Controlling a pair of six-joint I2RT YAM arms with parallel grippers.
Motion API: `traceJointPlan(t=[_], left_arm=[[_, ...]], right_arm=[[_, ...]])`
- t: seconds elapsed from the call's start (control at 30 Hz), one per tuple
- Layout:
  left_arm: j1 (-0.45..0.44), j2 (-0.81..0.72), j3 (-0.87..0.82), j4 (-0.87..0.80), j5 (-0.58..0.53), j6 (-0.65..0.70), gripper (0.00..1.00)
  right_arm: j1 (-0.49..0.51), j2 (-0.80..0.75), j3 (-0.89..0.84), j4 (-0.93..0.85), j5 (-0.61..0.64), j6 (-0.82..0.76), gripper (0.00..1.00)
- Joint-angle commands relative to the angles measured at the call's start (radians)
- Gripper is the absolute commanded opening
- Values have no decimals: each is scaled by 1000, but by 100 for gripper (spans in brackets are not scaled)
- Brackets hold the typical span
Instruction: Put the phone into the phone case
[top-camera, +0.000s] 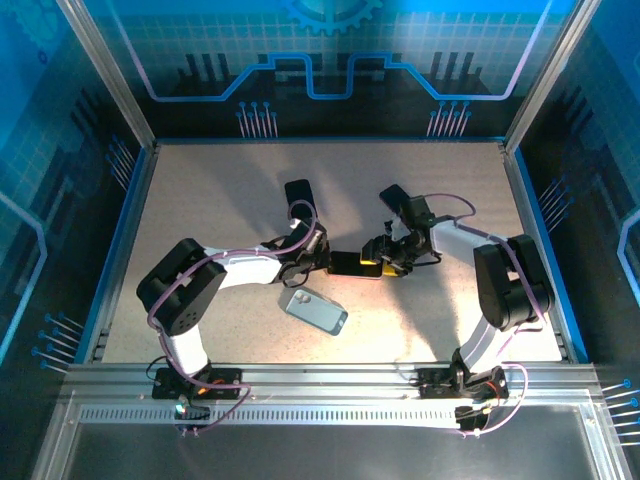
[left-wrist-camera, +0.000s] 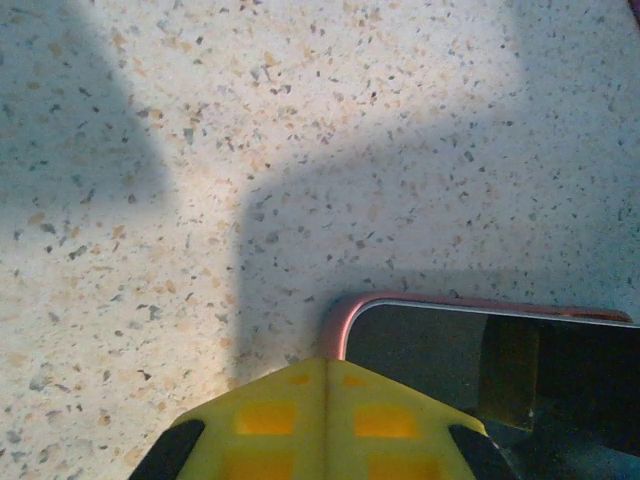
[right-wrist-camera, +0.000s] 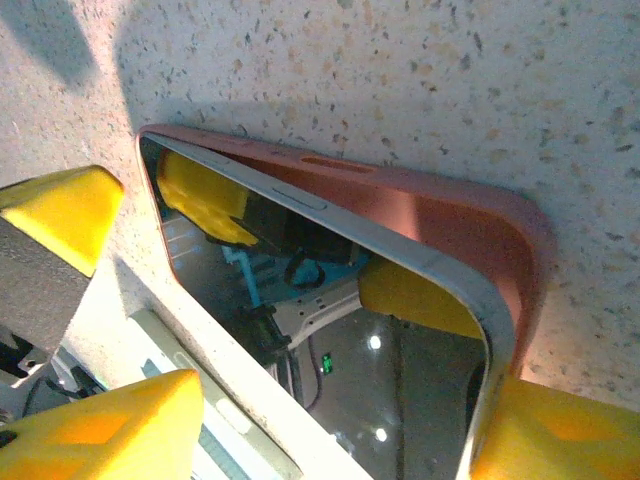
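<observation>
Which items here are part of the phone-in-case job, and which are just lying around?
Job:
- silver-framed black-screened phone
- pink phone case, partly around it

Lying about:
- pale blue flat phone-shaped thing, loose on the speckled table
- two dark phone-shaped things, farther back on the table

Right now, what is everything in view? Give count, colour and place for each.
phone: 1, dark glossy screen with silver edge, table centre, partly seated in the case
phone case: 1, pink, flat under the phone
phone-shaped item: 1, pale blue-grey, flat, nearer the arm bases; phone or case, cannot tell
other phone-shaped items: 2, dark, farther back on the table
table: 1, speckled beige
left gripper: 1, yellow fingers, shut, at the phone's corner
right gripper: 1, yellow fingers, open, straddling the phone's other end
</observation>
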Motion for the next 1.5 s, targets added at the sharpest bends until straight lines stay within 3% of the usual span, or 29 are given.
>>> traceJointPlan(t=[0.0, 0.77, 1.2, 1.47], left_arm=[[-1, -31, -24, 31, 25, 20, 0], [-39, 3, 15, 55, 77, 8, 0], [-64, 100, 95, -4, 87, 8, 0], [-64, 114, 95, -54, 76, 17, 0]], right_arm=[[18, -7, 45, -83, 48, -25, 68], [34, -70, 88, -153, 110, -39, 70], [24, -132, -42, -41, 72, -68, 40], [20, -144, -87, -23, 105, -111, 28]])
